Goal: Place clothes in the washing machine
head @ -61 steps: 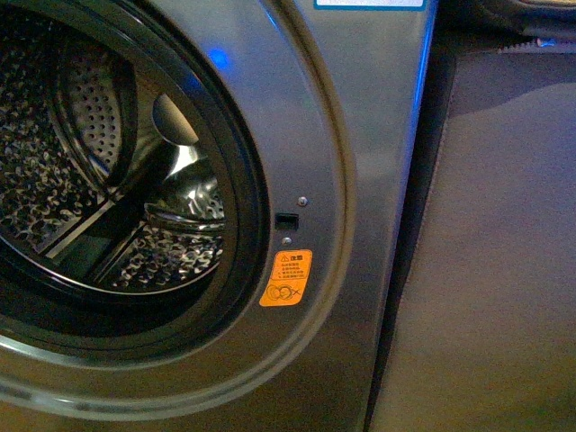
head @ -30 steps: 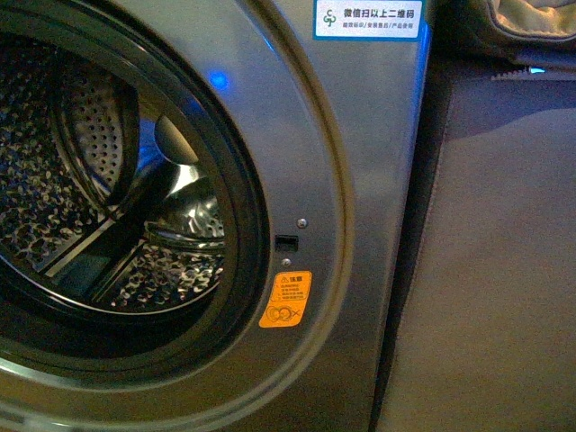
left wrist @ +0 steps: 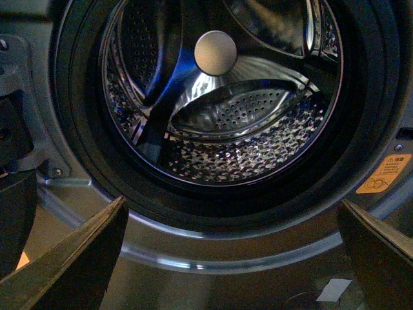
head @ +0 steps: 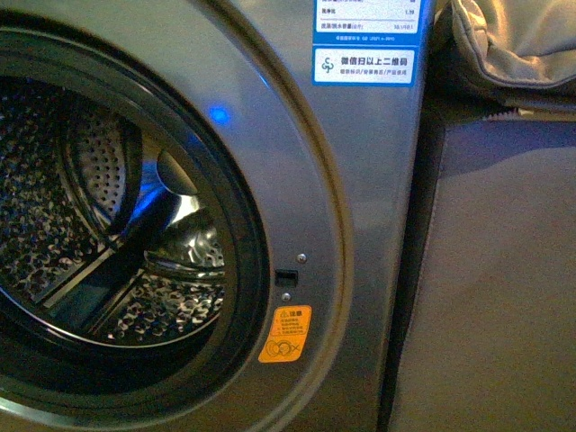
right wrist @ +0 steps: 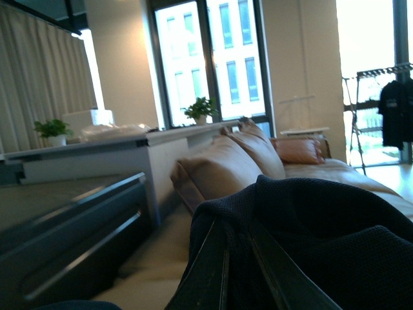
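Facing the washing machine [head: 360, 225], the robot sees an open porthole and a bare steel drum [head: 90, 243], ready for a load. The left gripper [left wrist: 232, 202] hangs just before the porthole, fingers spread wide with nothing between them, probably to keep the way in clear. The right gripper [right wrist: 235, 227] is clenched on the clothes [right wrist: 335, 245], which bunch darkly over its fingers out by the sofa [right wrist: 219, 168], so the carry to the drum looks not yet done.
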`<state>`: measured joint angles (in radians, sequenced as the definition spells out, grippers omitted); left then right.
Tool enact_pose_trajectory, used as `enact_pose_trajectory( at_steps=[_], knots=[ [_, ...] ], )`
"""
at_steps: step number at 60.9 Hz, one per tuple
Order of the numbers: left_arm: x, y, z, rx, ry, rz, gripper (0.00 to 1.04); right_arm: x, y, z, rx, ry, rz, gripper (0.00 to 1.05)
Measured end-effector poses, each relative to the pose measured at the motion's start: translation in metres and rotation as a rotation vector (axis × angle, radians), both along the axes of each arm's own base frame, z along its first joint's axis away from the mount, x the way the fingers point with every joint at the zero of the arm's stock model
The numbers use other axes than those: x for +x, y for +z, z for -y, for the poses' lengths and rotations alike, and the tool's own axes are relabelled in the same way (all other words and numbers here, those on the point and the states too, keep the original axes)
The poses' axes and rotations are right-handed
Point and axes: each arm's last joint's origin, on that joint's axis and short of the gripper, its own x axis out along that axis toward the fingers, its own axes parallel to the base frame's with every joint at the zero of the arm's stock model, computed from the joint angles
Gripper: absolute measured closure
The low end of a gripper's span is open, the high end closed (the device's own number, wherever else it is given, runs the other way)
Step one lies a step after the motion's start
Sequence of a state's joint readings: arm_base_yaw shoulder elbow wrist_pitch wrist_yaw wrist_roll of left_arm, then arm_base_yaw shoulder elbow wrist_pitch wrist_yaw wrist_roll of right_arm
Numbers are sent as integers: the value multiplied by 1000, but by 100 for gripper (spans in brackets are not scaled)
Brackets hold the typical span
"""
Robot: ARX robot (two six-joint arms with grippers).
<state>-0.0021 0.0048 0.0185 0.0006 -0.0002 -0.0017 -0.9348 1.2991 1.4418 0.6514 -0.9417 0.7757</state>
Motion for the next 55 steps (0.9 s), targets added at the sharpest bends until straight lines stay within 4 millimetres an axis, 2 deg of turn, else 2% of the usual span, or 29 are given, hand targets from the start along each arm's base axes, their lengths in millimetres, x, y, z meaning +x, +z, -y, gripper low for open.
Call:
enact_pose_trajectory(
  at_steps=[8,13,20,25,31,42,48,55],
  knots=[
    [0,0,0,0,0,0,7,2,60,-45,-10,100,55,99],
    [0,0,0,0,0,0,7,5,88,-71,-8,169,70,99],
    [0,0,0,0,0,0,7,14,116,-103,23,282,51,99],
    [0,0,0,0,0,0,7,22,127,-126,52,359,23,99],
    [0,0,0,0,0,0,7,30,131,-154,68,435,-6,99],
    [0,0,0,0,0,0,7,34,125,-204,56,642,-42,99],
    [0,0,0,0,0,0,7,30,113,-218,26,746,-53,99],
    [0,0,0,0,0,0,7,25,91,-229,-17,767,-65,99]
  ],
)
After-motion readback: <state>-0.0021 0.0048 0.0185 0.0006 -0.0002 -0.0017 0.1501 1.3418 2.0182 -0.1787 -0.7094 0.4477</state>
